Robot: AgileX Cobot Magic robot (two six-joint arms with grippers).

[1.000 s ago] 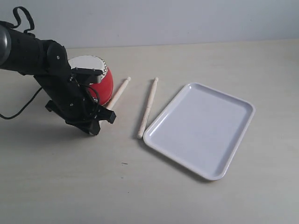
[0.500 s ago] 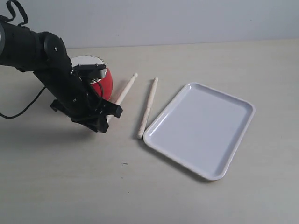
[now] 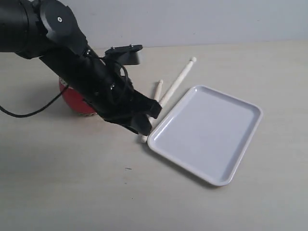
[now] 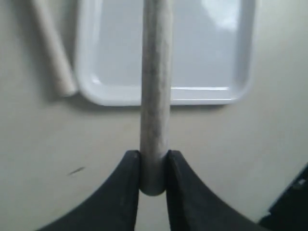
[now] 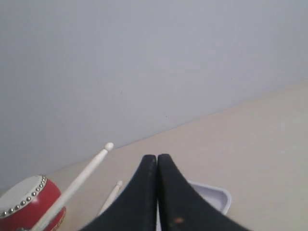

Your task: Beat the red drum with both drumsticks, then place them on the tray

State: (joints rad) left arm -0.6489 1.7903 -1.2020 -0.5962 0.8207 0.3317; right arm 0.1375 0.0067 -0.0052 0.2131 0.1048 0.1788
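Observation:
My left gripper (image 3: pixel 150 114) is shut on the butt end of one drumstick (image 3: pixel 178 82), which slants up off the table with its tip raised behind the tray's far left corner. In the left wrist view the fingers pinch that stick (image 4: pixel 156 86) at its end, above the bare table just short of the white tray (image 4: pixel 207 57). The second drumstick (image 3: pixel 158 90) lies on the table beside the tray (image 3: pixel 211 130), partly under my arm. The red drum (image 3: pixel 77 103) is mostly hidden behind the left arm; only its red side shows below the arm. My right gripper (image 5: pixel 157 159) is shut and empty, up above the table.
The left arm's black links and a cable (image 3: pixel 29 113) stretch across the left side of the beige table (image 3: pixel 120 192). A pale wall (image 3: pixel 192 19) runs behind it. The right arm does not show in the exterior view.
The left gripper has lifted the drumstick from beside the drum and swung right to the tray's near left edge. The arm now covers most of the drum.

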